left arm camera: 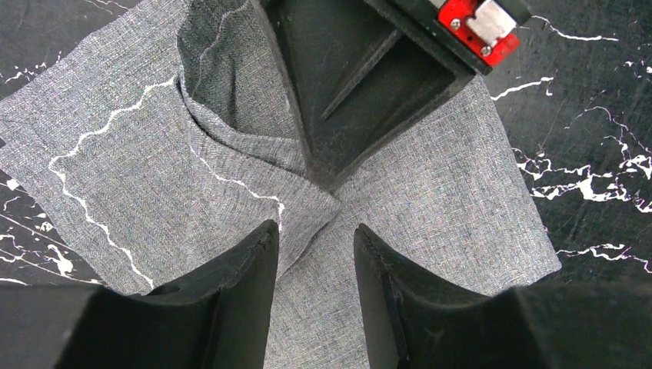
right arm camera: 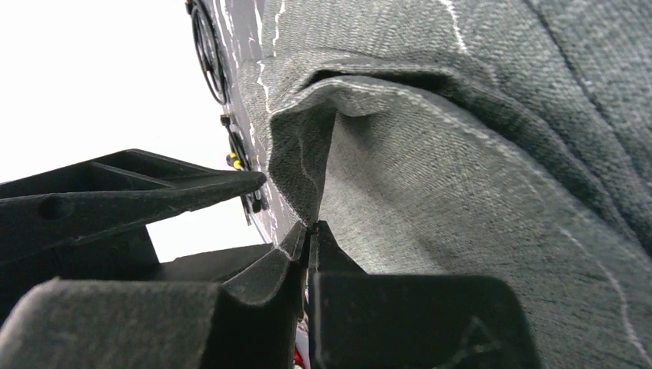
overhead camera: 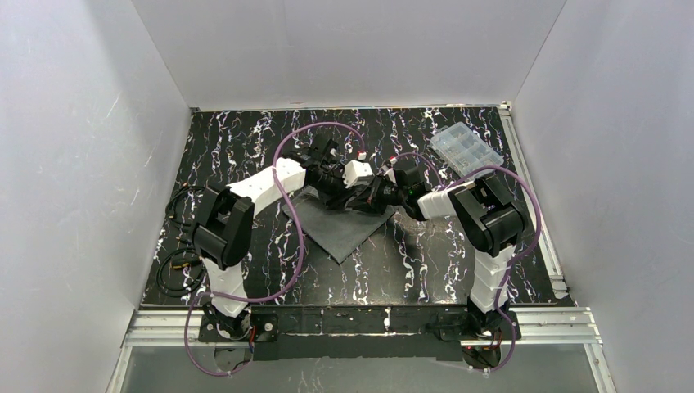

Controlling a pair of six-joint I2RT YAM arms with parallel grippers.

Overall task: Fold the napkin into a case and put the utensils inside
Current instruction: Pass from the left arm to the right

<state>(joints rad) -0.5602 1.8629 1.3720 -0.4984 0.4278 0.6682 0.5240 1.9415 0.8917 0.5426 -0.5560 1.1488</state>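
Probably a robotics lab: white panels [overhead camera: 82, 164] enclose the marbled table [overhead camera: 409, 270].

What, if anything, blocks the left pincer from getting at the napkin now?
Probably nothing, so yes: the left pincer hangs open right over the napkin; the right pincer, clamped on the cloth just ahead, crowds it.

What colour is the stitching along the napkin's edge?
White stitching on the grey napkin; left wrist view shows it best.
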